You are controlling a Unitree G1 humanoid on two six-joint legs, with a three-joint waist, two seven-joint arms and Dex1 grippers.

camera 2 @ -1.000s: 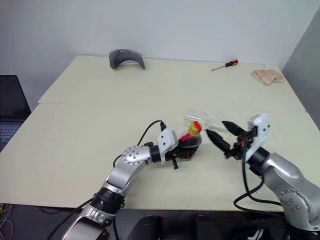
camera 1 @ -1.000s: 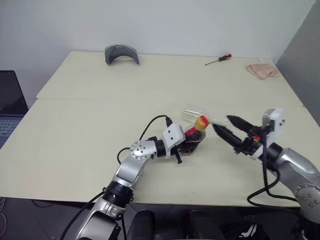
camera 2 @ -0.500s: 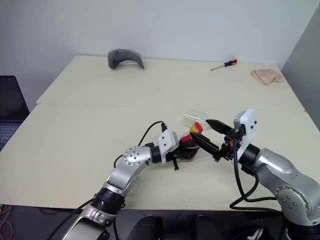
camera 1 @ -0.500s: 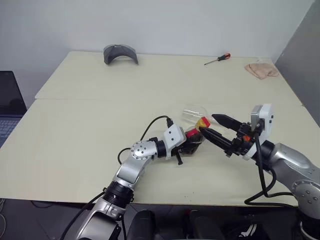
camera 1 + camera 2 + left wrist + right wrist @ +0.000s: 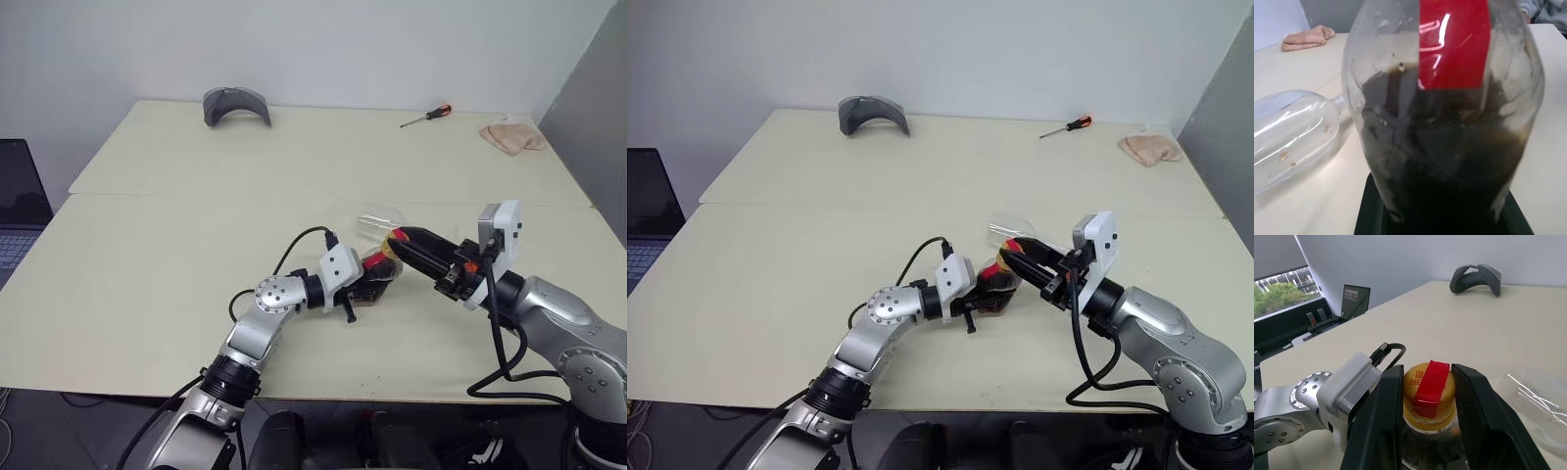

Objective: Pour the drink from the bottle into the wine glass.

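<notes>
I am holding the bottle (image 5: 998,279) in my left pincer (image 5: 982,296), clamped together around its rounded body near the middle of the counter (image 5: 774,255). The bottle is standing roughly upright, its long axis tipping a little toward one o'clock, with the yellow cap (image 5: 1428,387) pointing up. The dark drink (image 5: 1444,161) is filling its lower body. My right pincer (image 5: 1428,396) is coming in from three o'clock, its two black fingers (image 5: 1382,416) pressing on either side of the cap. The wine glass (image 5: 1537,399) is lying on its side just beyond the bottle, at about twelve o'clock.
</notes>
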